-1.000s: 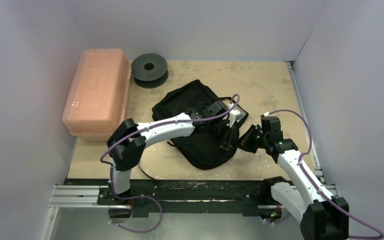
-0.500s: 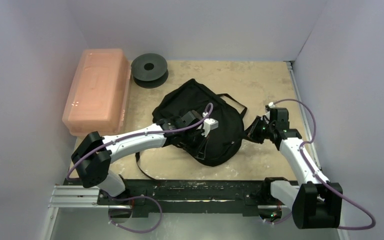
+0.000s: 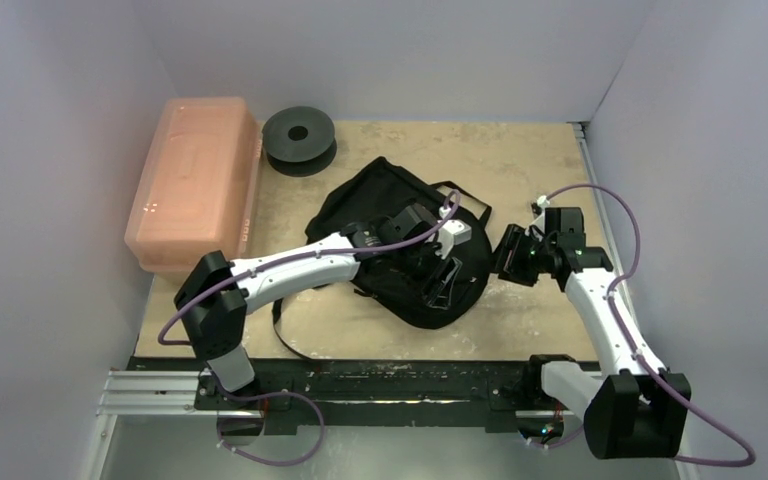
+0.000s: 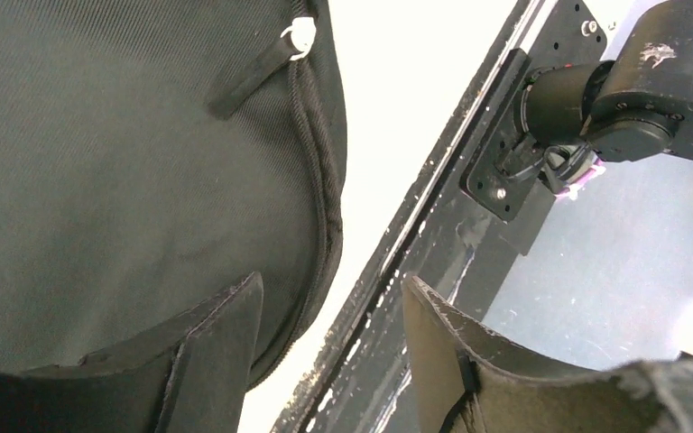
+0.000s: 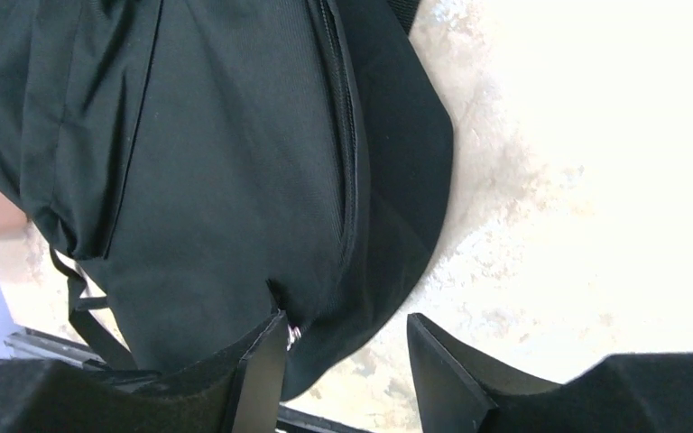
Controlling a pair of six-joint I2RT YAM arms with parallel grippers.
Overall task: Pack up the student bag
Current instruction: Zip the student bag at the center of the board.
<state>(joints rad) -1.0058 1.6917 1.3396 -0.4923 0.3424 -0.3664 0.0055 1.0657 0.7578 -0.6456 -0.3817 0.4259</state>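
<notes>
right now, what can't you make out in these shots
Inside of the student bag: top view, fabric covers it and the left arm crosses its middle.
Contents of the pink box: top view, cloudy lid.
Bag's zip pull: right wrist view, mostly behind a finger of the right tool.
Table surface: left wrist view, glare washes it white.

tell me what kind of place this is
Probably a robot test cell: plain pale walls enclose a wooden tabletop, and two white robot arms are bolted to a black metal rail.
</notes>
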